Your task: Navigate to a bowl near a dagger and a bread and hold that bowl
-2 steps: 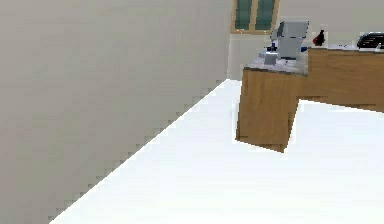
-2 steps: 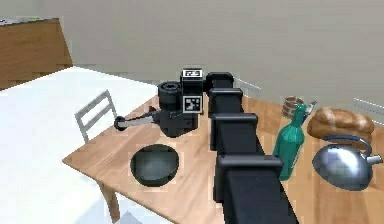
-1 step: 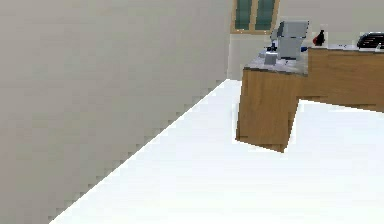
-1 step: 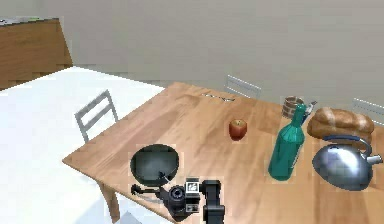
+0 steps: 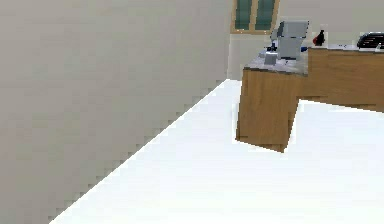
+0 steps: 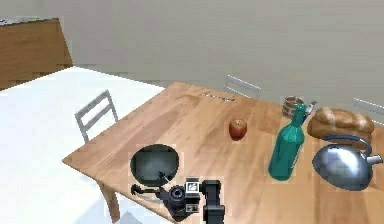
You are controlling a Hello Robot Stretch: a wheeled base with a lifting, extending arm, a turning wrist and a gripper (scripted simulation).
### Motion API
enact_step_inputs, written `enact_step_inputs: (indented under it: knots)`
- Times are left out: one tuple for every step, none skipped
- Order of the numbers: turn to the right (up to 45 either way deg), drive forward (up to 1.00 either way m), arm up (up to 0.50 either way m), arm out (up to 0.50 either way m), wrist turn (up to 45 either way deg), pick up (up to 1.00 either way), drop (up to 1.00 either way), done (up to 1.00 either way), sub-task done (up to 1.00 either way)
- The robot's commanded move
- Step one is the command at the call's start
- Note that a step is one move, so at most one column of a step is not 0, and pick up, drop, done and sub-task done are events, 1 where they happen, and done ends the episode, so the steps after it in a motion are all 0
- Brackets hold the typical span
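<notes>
At the near edge of the wooden worktop (image 6: 205, 118) in the arm side view, a dark round bowl (image 6: 157, 162) lay flat, with the gripper (image 6: 152, 189) right at its near rim. Whether the two touched could not be told. Nor could it be told whether the gripper was grasping anything, since the bowl sat on the worktop just behind it. The arm (image 6: 213, 207) rose from the bottom edge, just right of the gripper. Farther along the worktop stood a red apple (image 6: 238, 129) and a tall teal bottle (image 6: 289, 150), and just beside the bottle was a shiny metal vessel (image 6: 342, 166). A brown loaf of bread (image 6: 341, 122) lay behind that vessel, well apart from the dark bowl. One pale chair (image 6: 96, 114) stood at the worktop's left side and another chair (image 6: 243, 86) at its far side. In the forward view, white floor (image 5: 200, 170) ran beside a grey wall (image 5: 100, 80) to a kitchen worktop (image 5: 268, 108), which carried a grey appliance (image 5: 289, 45).
</notes>
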Motion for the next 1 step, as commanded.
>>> enact_step_inputs:
  knots:
    - [0.0,0.0,0.1,0.0,0.0,0.0,0.0,0.0,0.0]
